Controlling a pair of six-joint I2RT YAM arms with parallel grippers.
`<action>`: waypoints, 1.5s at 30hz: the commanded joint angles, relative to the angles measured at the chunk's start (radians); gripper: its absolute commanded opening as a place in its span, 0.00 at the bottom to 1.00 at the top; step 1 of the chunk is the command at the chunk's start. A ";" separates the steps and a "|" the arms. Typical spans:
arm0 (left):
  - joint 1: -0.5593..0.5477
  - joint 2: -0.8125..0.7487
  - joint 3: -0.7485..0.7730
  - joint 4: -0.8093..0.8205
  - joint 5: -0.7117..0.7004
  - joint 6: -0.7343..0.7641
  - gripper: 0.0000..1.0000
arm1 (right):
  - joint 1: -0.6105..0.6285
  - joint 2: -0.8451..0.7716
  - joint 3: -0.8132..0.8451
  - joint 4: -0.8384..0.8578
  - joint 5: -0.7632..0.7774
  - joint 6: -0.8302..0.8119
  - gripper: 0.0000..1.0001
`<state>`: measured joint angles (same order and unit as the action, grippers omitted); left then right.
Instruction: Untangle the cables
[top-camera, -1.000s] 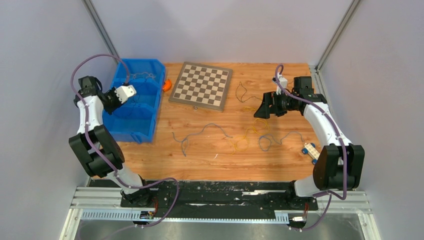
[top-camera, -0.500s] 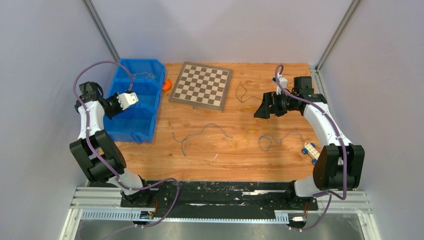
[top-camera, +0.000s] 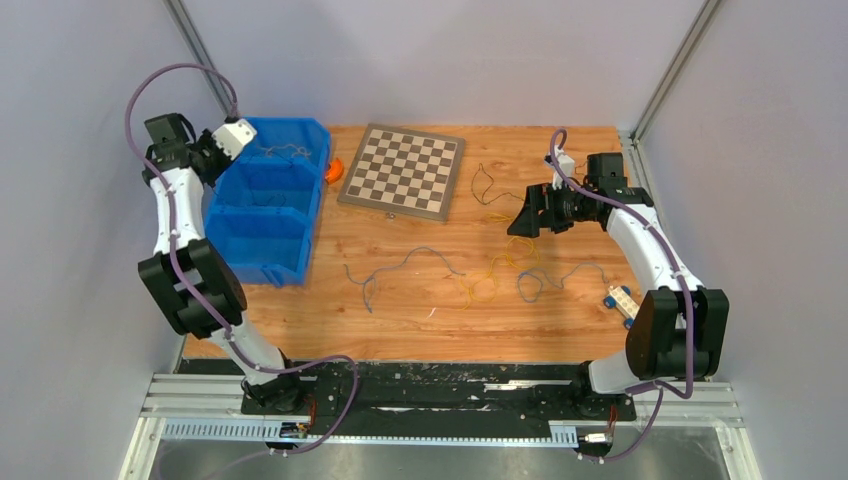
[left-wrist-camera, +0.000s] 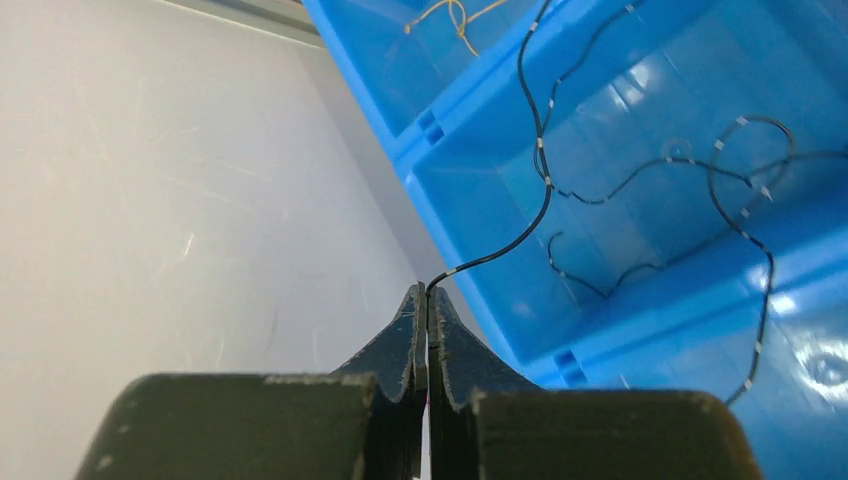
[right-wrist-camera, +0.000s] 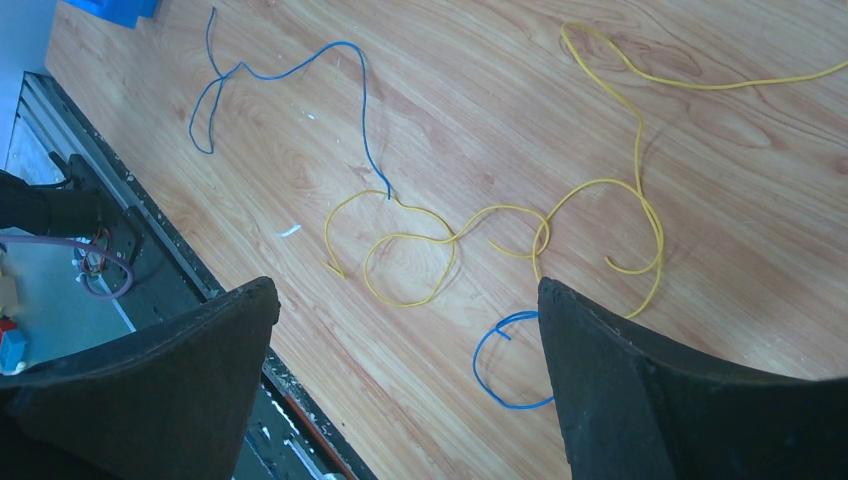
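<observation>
progress is judged to be partial. one black wire (left-wrist-camera: 540, 190) is pinched at its end between the clenched fingertips of the left gripper (left-wrist-camera: 428, 290), which is held over the far left corner of the blue bin (left-wrist-camera: 430, 130). the rest of that wire is draped in loose loops across the bin's dividers, and a pale wire (left-wrist-camera: 455, 12) is seen in the farthest compartment. some sorting into the bin therefore appears to be done or in hand.

on the table (top-camera: 400, 335) the work is less advanced. yellow wires (right-wrist-camera: 440, 240) are crossed over one another in several loops near the middle. the tip of a long blue wire (right-wrist-camera: 300, 70) is laid touching one yellow loop, and a short blue wire (right-wrist-camera: 490, 370) is curled just beside them. a dark wire (top-camera: 485, 185) is set apart, near the chessboard (top-camera: 402, 170). the right gripper (right-wrist-camera: 400, 295) is held above the yellow loops with its fingers spread wide and nothing between them. the yellow strands are judged to be the main part not yet pulled apart.
</observation>
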<state>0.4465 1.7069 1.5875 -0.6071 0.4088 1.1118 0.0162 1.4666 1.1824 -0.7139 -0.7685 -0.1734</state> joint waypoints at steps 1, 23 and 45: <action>-0.072 0.084 0.035 0.097 -0.114 -0.142 0.00 | -0.007 -0.002 0.005 0.016 -0.011 0.003 1.00; -0.077 0.143 -0.056 0.157 -0.180 -0.091 0.41 | -0.007 -0.010 -0.004 0.015 -0.006 0.000 1.00; -0.612 -0.143 -0.268 -0.162 0.073 -0.554 0.92 | -0.007 -0.071 -0.007 0.016 0.001 0.002 1.00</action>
<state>-0.0147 1.5494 1.4780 -0.7574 0.5404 0.7025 0.0158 1.4513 1.1751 -0.7143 -0.7673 -0.1734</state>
